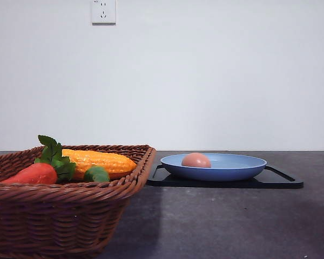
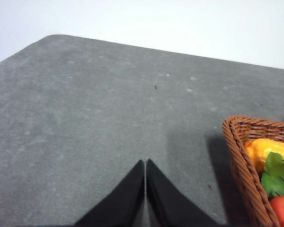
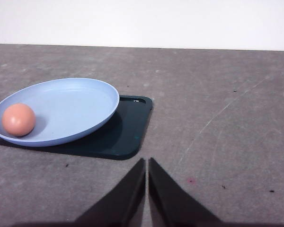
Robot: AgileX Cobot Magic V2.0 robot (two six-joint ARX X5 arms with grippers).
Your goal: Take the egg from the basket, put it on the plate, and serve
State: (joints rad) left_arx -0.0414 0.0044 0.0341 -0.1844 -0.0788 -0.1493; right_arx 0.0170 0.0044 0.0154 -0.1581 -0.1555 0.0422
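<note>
Egg [image 3: 18, 119] already lies in the blue plate [image 3: 80, 109] on the black tray [image 3: 125, 132], apart from both pressed-together, empty sets of fingers, so the transfer from the basket [image 1: 70, 210] looks done and little remains.

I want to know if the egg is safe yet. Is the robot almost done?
Nearly! The egg already lies in the blue plate, which sits on the black tray. The basket holds just the carrot, corn and a green vegetable. Nothing is in hand: the left gripper and the right gripper are shut and empty. Serving seems the step left.
</note>
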